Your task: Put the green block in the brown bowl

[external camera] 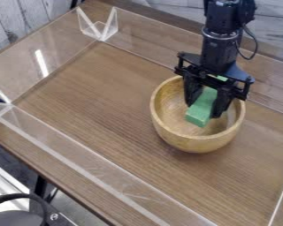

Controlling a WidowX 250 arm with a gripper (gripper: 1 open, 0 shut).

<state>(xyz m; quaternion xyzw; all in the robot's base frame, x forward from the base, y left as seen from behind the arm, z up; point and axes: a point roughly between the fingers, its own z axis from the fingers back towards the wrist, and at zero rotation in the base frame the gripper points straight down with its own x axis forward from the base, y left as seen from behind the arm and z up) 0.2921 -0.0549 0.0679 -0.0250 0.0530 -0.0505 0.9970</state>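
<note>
green block [202, 111]: bright green | brown bowl [179, 135]: light tan, wood grain | end effector [211, 88]: black

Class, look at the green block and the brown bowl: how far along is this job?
Done: the gripper has the green block over the brown bowl, its lower end inside the rim. In hand: the block, jaws shut on it. Left: letting go so it rests in the bowl.

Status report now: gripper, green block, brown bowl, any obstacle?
Gripper shut on green block. Block held upright inside brown bowl, not released. Nothing in the way.
</note>
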